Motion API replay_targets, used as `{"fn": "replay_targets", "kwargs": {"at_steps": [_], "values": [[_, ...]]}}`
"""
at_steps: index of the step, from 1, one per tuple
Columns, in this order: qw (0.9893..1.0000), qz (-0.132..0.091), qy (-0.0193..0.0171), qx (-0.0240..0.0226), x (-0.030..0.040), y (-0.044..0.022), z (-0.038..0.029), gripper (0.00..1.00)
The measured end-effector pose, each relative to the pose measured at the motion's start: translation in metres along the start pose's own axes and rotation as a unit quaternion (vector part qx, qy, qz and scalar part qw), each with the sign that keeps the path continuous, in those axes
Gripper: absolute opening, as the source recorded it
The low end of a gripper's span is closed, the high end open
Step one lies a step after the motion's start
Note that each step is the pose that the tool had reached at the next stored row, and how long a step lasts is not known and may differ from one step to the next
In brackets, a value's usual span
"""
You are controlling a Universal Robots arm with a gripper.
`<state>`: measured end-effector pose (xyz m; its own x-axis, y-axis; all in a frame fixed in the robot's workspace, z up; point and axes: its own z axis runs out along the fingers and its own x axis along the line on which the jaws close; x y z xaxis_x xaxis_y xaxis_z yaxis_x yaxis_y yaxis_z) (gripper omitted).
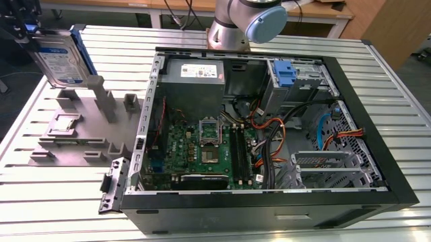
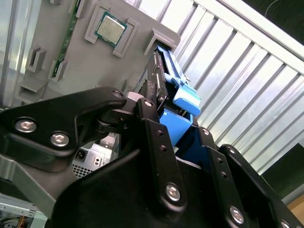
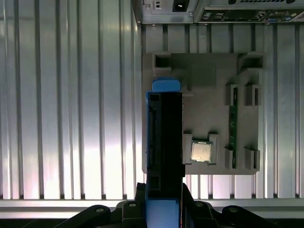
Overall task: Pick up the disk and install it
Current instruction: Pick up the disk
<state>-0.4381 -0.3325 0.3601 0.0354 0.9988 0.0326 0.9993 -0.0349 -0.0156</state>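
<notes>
The disk [image 1: 59, 56], silver-grey with a white-and-blue label and a blue bracket, stands on edge over the far left corner of the grey fixture plate [image 1: 74, 138]. My gripper [image 1: 30, 31] is shut on its upper end at the exterior view's top left. In the first wrist view the disk [image 3: 164, 137] shows edge-on, with my gripper [image 3: 164, 192] clamped on either side of it. The second wrist view has the black fingers [image 2: 154, 128] closed on the disk's blue bracket [image 2: 183, 97].
An open computer case [image 1: 354, 108] lies on the slatted metal table [image 1: 47, 201], right of the fixture. Inside are a motherboard [image 1: 202, 151], a power supply [image 1: 195, 73], loose cables and a blue caddy [image 1: 286, 75]. A processor chip [image 3: 201, 151] sits in the fixture. The arm's base [image 1: 246, 20] stands behind the case.
</notes>
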Motion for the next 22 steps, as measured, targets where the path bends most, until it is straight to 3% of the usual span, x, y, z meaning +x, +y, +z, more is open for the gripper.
{"fn": "replay_targets", "kwargs": {"at_steps": [22], "values": [[1.0000, 0.000, 0.0000, 0.0000, 0.0002, -0.0001, -0.0068, 0.37]]}}
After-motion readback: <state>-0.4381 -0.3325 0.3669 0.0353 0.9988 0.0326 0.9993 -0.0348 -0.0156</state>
